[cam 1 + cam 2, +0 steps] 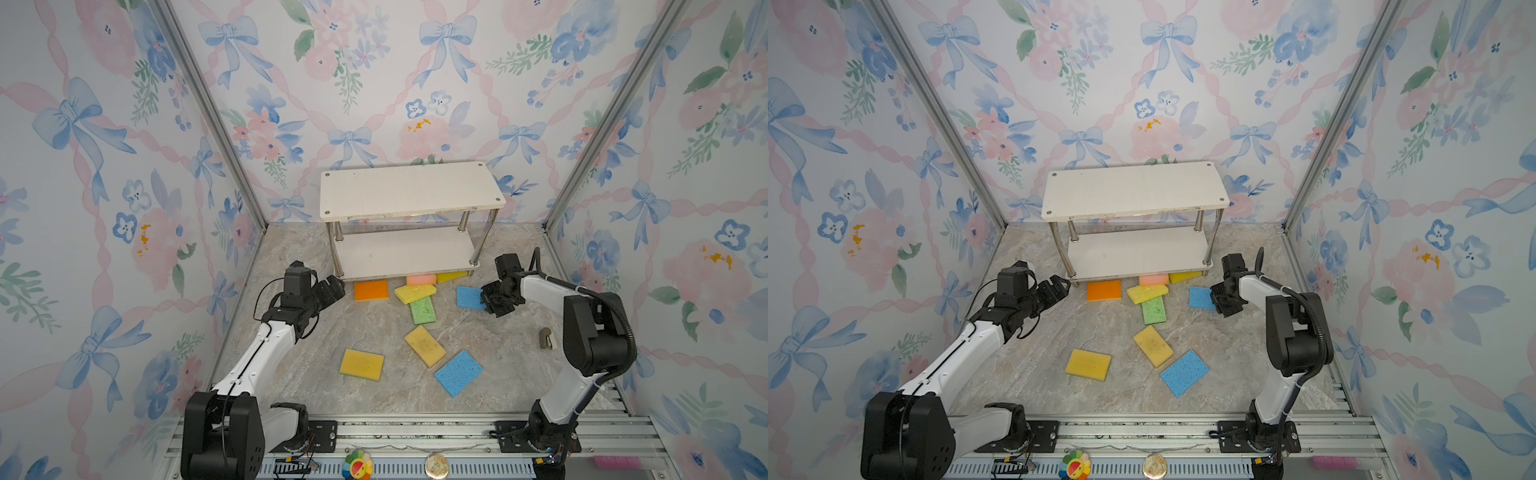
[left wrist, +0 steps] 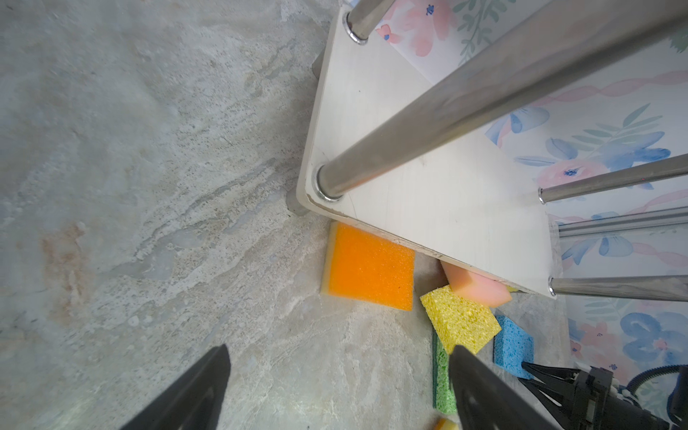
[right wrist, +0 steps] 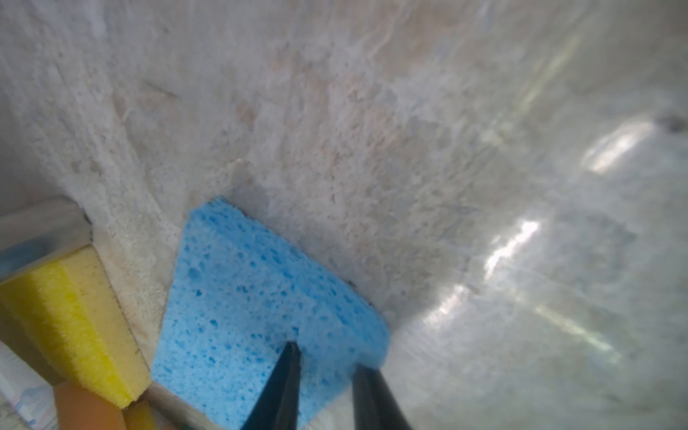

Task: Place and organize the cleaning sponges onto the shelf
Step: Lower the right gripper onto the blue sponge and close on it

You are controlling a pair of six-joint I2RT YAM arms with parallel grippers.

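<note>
Right wrist view: the right end effector [image 3: 325,357] has its jaws drawn in on one corner of the far blue sponge [image 3: 242,298], with one finger on the top face and the other at the edge. Whether the sponge is clear of the counter [image 1: 374,399] cannot be told.

Top views, 12 o'clock taken toward the rear wall:
- The shelf [image 1: 411,189] stands at 12 o'clock on the counter, against the wall.
- The far blue sponge lies at 2 o'clock, near the shelf's right front leg.
- The pink sponge [image 1: 420,279] and a yellow sponge [image 1: 451,276] lie partly under the lower board's front edge.
- The orange sponge [image 1: 371,290] lies just in front of that edge. At its 3 o'clock, the porous yellow sponge [image 1: 414,293] overlaps the green sponge [image 1: 423,311].
- The tan-yellow sponge [image 1: 424,345] lies at centre. The near blue sponge [image 1: 458,372] lies close to it at 5 o'clock.
- The near yellow sponge [image 1: 361,364] lies apart at 7 o'clock.

Left wrist view: the left end effector [image 2: 339,350] has its jaws spread wide and holds nothing. It is positioned at 10 o'clock on the counter, beside the shelf's left front leg.
</note>
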